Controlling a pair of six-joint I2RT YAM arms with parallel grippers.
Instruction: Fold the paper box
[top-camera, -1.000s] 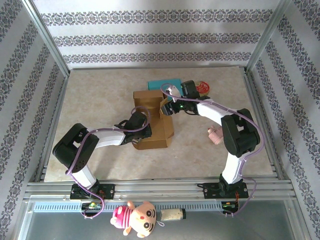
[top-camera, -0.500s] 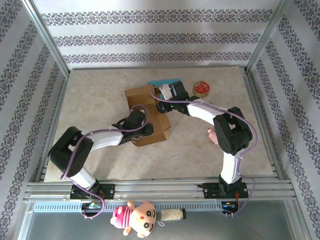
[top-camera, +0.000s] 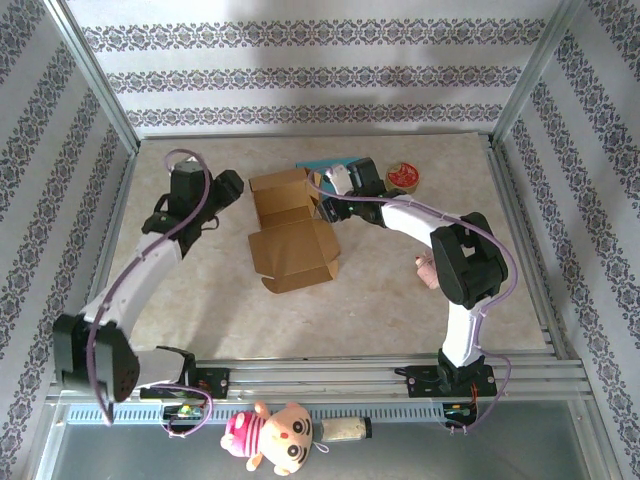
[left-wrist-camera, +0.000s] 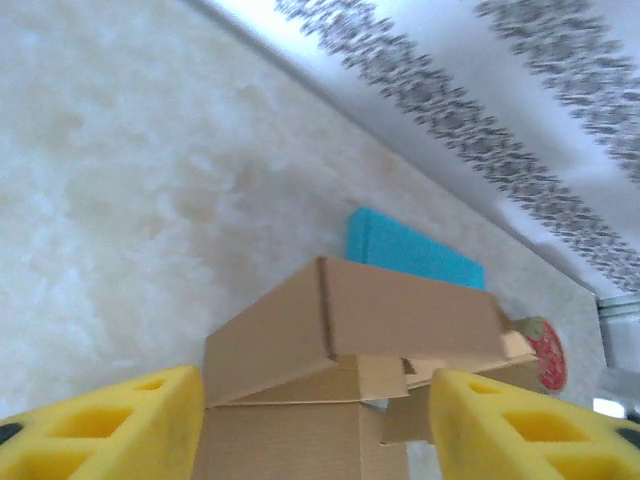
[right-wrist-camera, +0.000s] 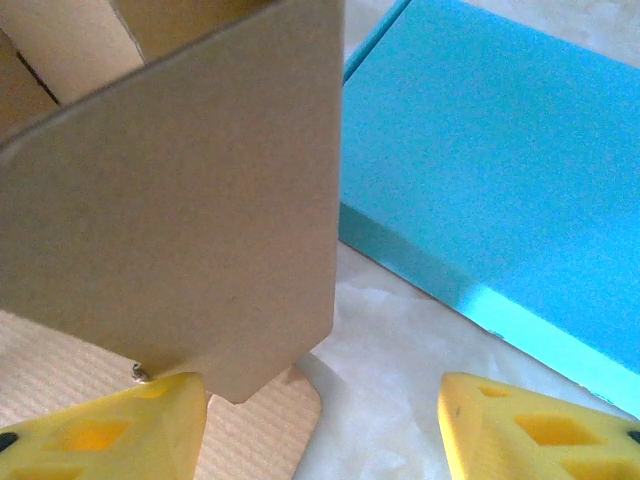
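The left claw stands wide, its yellow fingers empty and clear of the cardboard box, just off the box's left side. The right claw is wide too, holding nothing, with an upright flap just beside one finger. The box lies half folded near the middle of the table, with a blue slab behind it toward the far edge.
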